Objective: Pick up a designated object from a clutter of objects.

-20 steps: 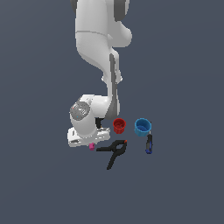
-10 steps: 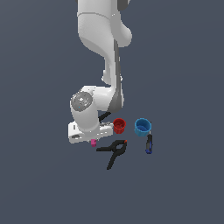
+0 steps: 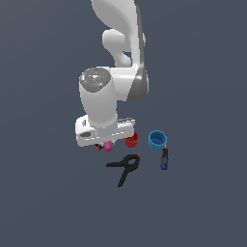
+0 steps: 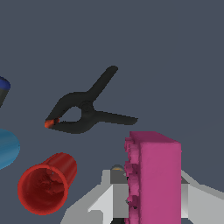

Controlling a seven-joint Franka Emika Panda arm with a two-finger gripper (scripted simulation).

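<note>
- Gripper (image 3: 107, 146) closed on the small bright pink stubby oblong piece (image 4: 154, 177), gripped between both grey fingers (image 4: 101, 203) in the wrist view; studded edge of the piece facing the left finger.
- In the exterior view, pink piece (image 3: 108, 146) just under the white hand, apparently off the dark grey counter (image 3: 202, 202), though clearance hard to judge.
- Left on the counter: black spring clamp with orange tip (image 3: 125, 166), small red cup (image 3: 131, 140) standing upright, blue cup (image 3: 157, 140), slim dark blue pen-like object (image 3: 164, 158). Second clamp not made out here.
- From the wrist view: black clamp (image 4: 85, 111) well apart from the held piece, red cup (image 4: 46, 183) nearer, blue cup (image 4: 6, 148) at the frame edge.
- Step in hand, by judgement: grasp made, lift under way or just starting.
- Next move calls for: straight rise, firm squeeze kept, no sideways drift toward the red cup beside the hand.
- Risk: small piece slipping or twisting between the fingers if the grip loosens.
</note>
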